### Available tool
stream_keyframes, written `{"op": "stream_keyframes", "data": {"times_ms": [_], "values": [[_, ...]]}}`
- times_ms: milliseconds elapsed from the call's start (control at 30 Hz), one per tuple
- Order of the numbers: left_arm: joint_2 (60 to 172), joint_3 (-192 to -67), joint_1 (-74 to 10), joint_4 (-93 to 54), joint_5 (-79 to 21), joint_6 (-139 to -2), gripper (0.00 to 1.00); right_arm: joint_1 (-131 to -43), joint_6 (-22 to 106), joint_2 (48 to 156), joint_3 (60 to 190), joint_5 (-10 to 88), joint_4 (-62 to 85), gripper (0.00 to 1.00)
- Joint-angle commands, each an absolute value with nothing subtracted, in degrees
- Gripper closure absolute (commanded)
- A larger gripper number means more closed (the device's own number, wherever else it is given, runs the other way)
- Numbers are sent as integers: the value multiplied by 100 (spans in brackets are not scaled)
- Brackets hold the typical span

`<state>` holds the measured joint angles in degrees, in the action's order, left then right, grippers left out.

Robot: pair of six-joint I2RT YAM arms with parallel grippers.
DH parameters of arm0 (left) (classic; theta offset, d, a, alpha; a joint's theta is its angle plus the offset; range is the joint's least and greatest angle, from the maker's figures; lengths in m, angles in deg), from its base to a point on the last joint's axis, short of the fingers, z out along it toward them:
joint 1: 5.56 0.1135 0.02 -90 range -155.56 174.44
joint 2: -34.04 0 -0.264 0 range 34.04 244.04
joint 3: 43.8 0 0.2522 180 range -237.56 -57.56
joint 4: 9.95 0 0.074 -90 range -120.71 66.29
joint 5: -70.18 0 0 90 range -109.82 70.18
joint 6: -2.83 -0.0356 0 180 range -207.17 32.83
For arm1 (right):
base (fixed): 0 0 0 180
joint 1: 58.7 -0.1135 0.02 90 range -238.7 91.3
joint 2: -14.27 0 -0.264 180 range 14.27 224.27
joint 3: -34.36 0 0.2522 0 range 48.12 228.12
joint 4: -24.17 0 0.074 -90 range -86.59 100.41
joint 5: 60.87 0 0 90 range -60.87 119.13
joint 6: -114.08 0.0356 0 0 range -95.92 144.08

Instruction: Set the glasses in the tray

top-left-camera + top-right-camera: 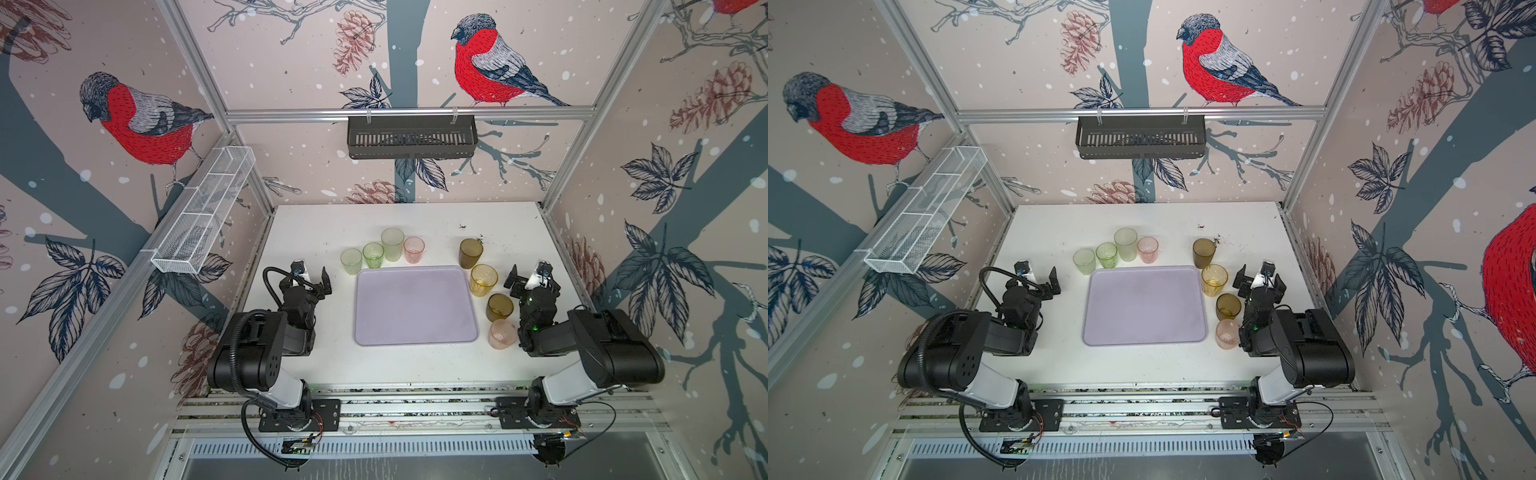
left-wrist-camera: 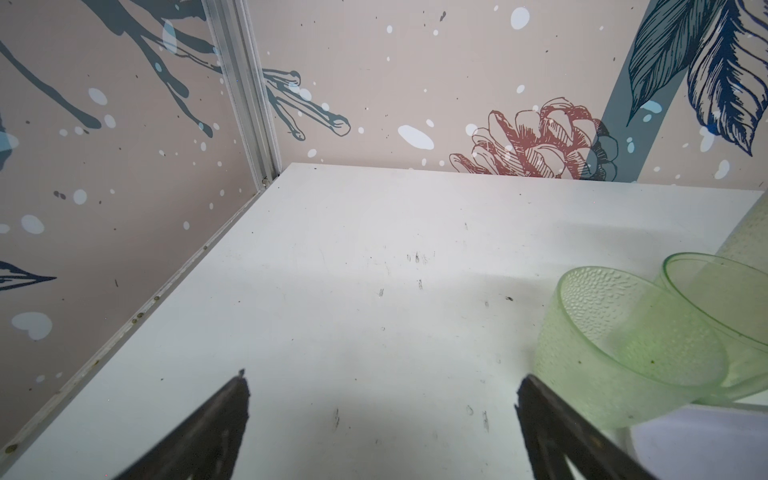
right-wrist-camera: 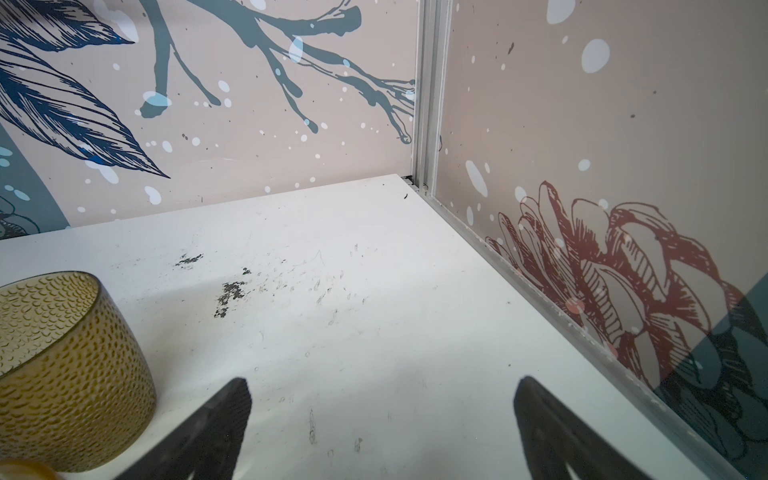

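Translucent green, pink, amber glasses (image 1: 392, 243) beside lavender tray (image 1: 415, 307)

Left pincer (image 1: 307, 279) and right pincer (image 1: 533, 279) low, level (both spread wide)

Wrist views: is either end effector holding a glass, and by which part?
Nothing is held. The left end effector and right end effector are both open above the white table, with nothing between their jaws.
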<state>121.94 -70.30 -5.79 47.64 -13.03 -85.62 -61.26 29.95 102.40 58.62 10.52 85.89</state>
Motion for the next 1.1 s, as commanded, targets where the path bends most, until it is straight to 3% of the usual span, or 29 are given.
{"op": "stream_keyframes", "data": {"times_ms": [0, 467, 833, 1067], "values": [[12031, -7178, -583, 4685, -1103, -8522, 0, -6168, 2965, 10090, 6007, 1007, 8463, 0], [11049, -7274, -590, 3434, -1010, -8434, 0, -6204, 2873, 9237, 6210, 1146, 7424, 0], [9622, -8279, -619, -375, -846, -7465, 0, -6265, 2575, 7851, 6277, 1599, 6132, 0], [9167, -8736, -796, -1952, -1034, -6758, 0, -6281, 2323, 7100, 6605, 1564, 4892, 0]]}}
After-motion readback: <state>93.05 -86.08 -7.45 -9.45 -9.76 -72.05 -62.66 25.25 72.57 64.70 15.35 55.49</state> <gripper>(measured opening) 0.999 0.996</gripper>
